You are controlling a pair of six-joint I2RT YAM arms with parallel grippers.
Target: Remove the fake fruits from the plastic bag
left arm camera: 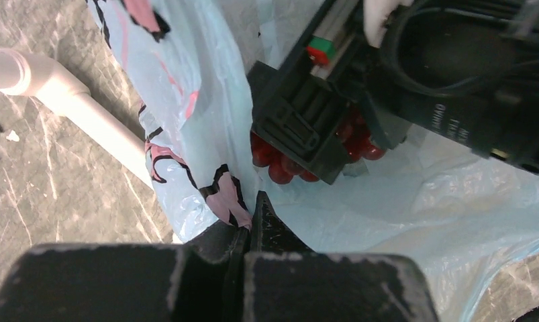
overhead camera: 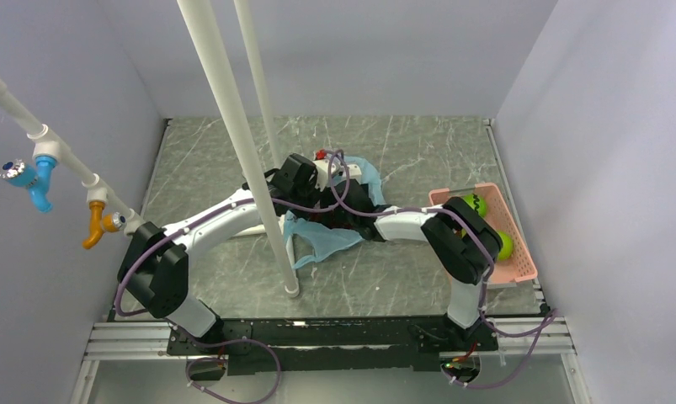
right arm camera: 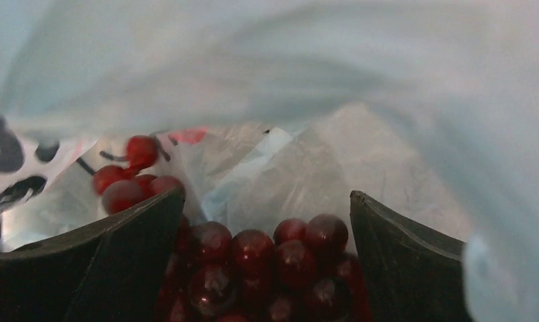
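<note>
The light blue plastic bag [overhead camera: 322, 240] lies mid-table, crumpled under both wrists. My left gripper [left arm camera: 253, 211] is shut on the printed edge of the plastic bag [left arm camera: 387, 201] and holds its mouth up. My right gripper [right arm camera: 266, 194] is inside the plastic bag [right arm camera: 320, 80] with its fingers spread wide, open. A dark red grape bunch [right arm camera: 253, 255] lies between the fingers, and neither finger presses on it. From the left wrist view the grape bunch [left arm camera: 280, 168] shows under the right gripper [left arm camera: 333, 144]. Two green fruits [overhead camera: 476, 204] sit in the pink tray.
The pink slotted tray [overhead camera: 519, 261] stands at the right table edge. Two white poles [overhead camera: 250, 168] rise just left of the bag; one pole [left arm camera: 85, 114] shows beside the bag. White walls close in on the left, back and right.
</note>
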